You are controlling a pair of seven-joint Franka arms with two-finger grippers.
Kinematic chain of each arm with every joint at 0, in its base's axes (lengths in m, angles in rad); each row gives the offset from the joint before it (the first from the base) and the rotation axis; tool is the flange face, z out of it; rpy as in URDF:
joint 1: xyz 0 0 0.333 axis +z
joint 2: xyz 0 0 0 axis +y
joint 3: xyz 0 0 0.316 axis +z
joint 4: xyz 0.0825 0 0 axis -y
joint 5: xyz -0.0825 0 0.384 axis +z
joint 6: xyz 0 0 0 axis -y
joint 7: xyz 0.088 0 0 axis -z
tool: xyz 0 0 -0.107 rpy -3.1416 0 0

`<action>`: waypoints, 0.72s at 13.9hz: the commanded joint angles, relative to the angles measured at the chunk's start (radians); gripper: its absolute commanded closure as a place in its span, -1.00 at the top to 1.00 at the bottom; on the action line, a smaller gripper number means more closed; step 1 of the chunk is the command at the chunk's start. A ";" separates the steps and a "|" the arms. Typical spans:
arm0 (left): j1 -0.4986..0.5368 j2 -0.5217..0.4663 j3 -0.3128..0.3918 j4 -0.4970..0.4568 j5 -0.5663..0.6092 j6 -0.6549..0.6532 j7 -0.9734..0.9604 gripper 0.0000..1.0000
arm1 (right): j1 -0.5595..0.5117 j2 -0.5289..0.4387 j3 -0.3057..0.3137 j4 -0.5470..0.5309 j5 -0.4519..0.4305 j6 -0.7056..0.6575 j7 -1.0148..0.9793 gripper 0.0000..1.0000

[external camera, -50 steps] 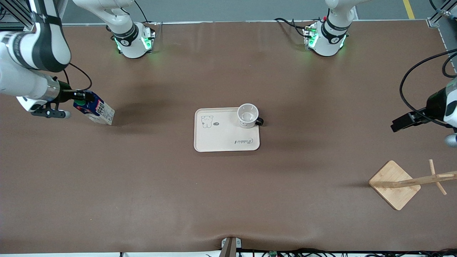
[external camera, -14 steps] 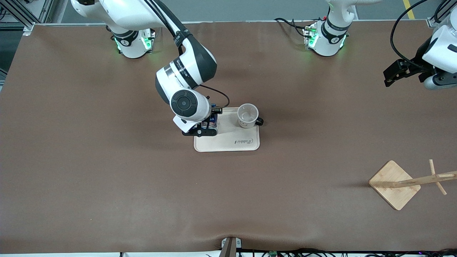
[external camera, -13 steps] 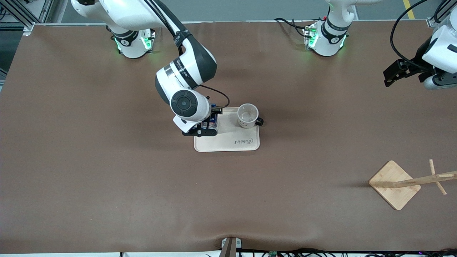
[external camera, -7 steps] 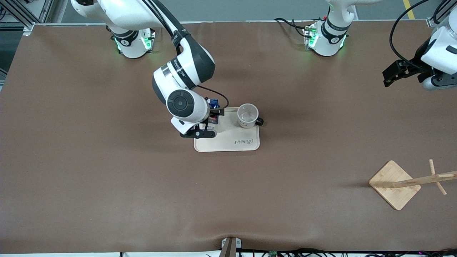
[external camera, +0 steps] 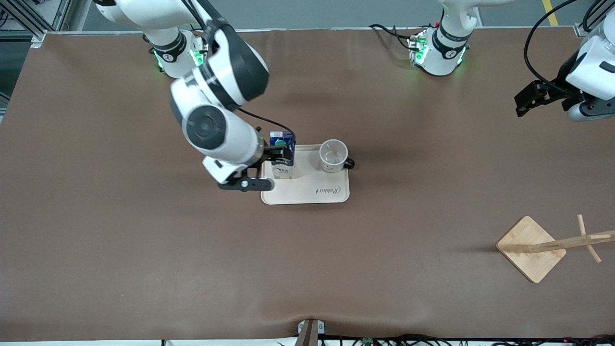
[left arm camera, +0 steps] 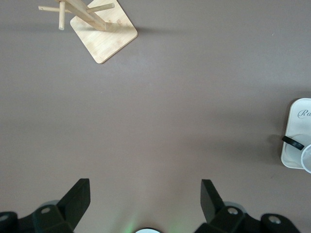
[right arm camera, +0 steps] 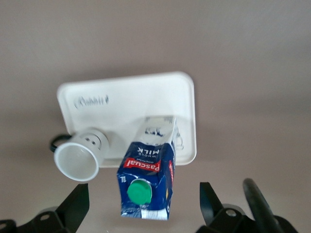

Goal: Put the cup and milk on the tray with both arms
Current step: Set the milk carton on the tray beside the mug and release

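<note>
Spanning the whole scene, the brown table [external camera: 144,250] carries the cream tray [external camera: 312,194] at its centre and a wooden stand [external camera: 531,248] nearer the front camera, toward the left arm's end. The milk [external camera: 281,156] stands upright on the tray at the end toward the right arm, with the cup [external camera: 333,155] upright on the same tray beside it. The right gripper [external camera: 276,154] sits at the carton, jaws spread wide and clear of it. The left gripper [left arm camera: 146,196] waits over bare table, jaws wide, holding nothing.
</note>
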State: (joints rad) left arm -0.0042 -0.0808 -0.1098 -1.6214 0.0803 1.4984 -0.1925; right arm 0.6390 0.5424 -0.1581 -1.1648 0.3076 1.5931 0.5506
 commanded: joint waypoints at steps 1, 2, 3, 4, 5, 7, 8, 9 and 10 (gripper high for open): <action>-0.003 -0.020 0.006 0.001 -0.014 -0.036 0.001 1.00 | -0.038 -0.079 -0.021 0.037 -0.009 -0.092 -0.026 1.00; -0.003 -0.020 0.006 0.001 -0.014 -0.043 -0.010 1.00 | -0.051 -0.097 -0.034 0.057 -0.010 -0.129 -0.026 1.00; -0.002 -0.023 0.006 0.000 -0.014 -0.043 -0.010 1.00 | -0.065 -0.119 -0.052 0.071 -0.022 -0.178 -0.028 1.00; -0.002 -0.027 0.006 -0.005 -0.014 -0.037 -0.005 1.00 | -0.077 -0.137 -0.067 0.083 -0.027 -0.215 -0.026 1.00; -0.002 -0.028 0.006 -0.006 -0.014 -0.029 -0.001 1.00 | -0.094 -0.166 -0.081 0.083 -0.030 -0.244 -0.024 1.00; 0.000 -0.037 0.004 -0.012 -0.017 -0.023 0.005 1.00 | -0.180 -0.208 -0.068 0.083 -0.033 -0.291 -0.023 1.00; 0.000 -0.037 0.006 -0.012 -0.028 -0.018 0.011 1.00 | -0.232 -0.243 -0.046 0.080 -0.041 -0.294 -0.021 1.00; 0.000 -0.037 0.006 -0.012 -0.039 -0.017 0.016 1.00 | -0.304 -0.274 0.000 0.079 -0.047 -0.294 -0.021 1.00; -0.002 -0.037 0.006 -0.012 -0.040 -0.015 0.016 1.00 | -0.403 -0.295 0.074 0.077 -0.056 -0.295 -0.023 1.00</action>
State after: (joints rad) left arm -0.0036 -0.0943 -0.1095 -1.6205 0.0611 1.4757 -0.1933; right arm 0.3876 0.3059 -0.2061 -1.0797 0.2775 1.3127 0.5317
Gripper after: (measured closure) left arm 0.000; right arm 0.000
